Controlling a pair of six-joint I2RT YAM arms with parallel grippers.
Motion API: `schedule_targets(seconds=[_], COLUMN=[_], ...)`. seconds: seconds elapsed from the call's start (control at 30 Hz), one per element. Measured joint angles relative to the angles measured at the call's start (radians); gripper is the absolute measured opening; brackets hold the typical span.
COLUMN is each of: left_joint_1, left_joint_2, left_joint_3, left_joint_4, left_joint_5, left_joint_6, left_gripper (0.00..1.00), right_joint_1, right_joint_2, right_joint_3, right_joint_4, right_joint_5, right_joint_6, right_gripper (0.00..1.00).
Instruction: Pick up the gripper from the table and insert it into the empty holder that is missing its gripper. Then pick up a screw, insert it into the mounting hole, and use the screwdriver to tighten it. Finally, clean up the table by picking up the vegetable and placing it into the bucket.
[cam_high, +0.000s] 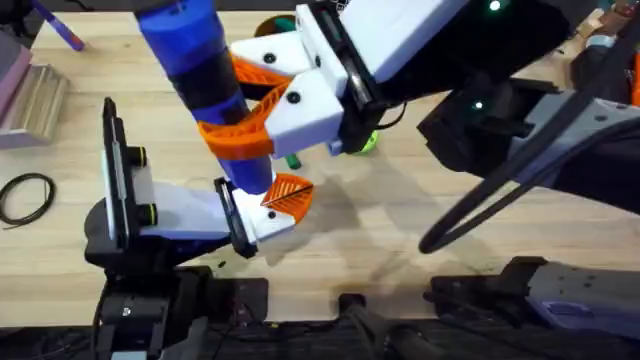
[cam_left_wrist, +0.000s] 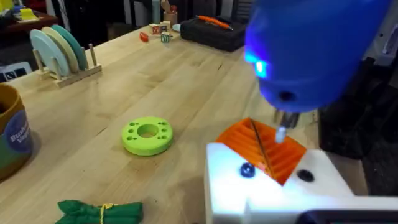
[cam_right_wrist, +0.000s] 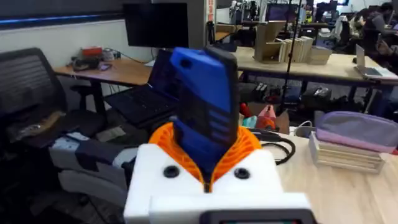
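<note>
Screwdriver (cam_high: 200, 70), blue and upright, is clamped between the right gripper's (cam_high: 262, 100) orange pads, metal tip down over the left gripper (cam_left_wrist: 273, 155); whether the left fingers are apart cannot be told. Bucket (cam_left_wrist: 11, 134) stands at the far edge, near the middle. Green disc (cam_left_wrist: 147, 135) lies mid-table, vegetable (cam_left_wrist: 99, 211) just near of it.

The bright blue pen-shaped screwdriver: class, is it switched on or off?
On: the bright blue screwdriver shows a lit blue light on its body in the left wrist view.
</note>
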Motion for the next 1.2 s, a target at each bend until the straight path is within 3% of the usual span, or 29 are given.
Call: schedule_targets(seconds=[1.2], left_joint_1=[0.000], left_joint_2=[0.000], left_joint_3=[0.000], left_joint_4=[0.000], left_joint_5=[0.000], left_joint_6=[0.000], left_gripper=[0.008], right_joint_1=[0.005], right_joint_2=[0.040], right_joint_3=[0.000], right_joint_4=[-0.038], right_joint_5=[0.000], right_joint_6=[-0.083], right_gripper=[0.024])
